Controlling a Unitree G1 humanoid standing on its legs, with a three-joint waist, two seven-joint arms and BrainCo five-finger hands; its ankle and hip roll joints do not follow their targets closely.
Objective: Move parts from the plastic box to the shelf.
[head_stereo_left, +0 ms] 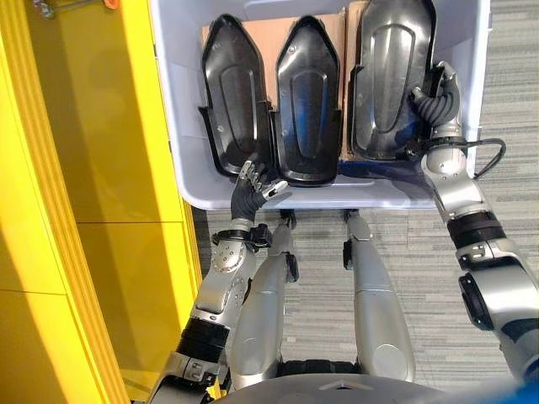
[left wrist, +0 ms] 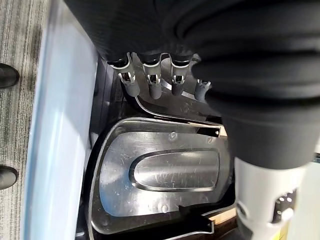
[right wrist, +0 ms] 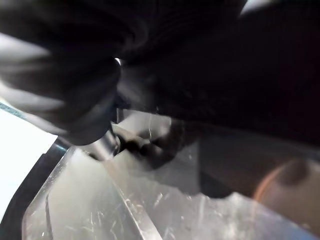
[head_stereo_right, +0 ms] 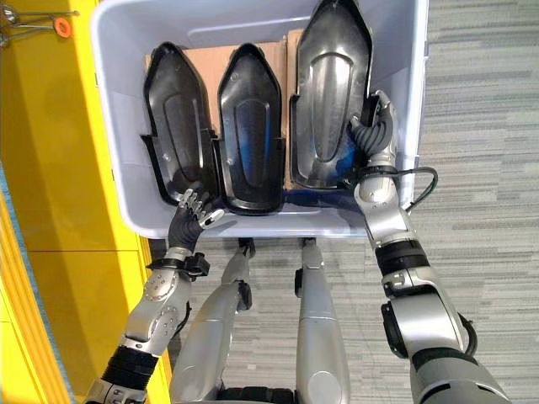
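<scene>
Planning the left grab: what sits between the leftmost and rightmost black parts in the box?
A third black part, the middle part, stands between leftmost part and rightmost part, per the left eye view.

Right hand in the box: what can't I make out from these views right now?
- Right hand grip: fingers go behind the right part; right wrist view is blurred.
- Plastic box far rim: cut off by the eye views' top edge.
- Left hand contact with the left part: unclear.

Workshop or factory floor: yellow shelf frame, grey carpet tiles, parts bin.
</scene>
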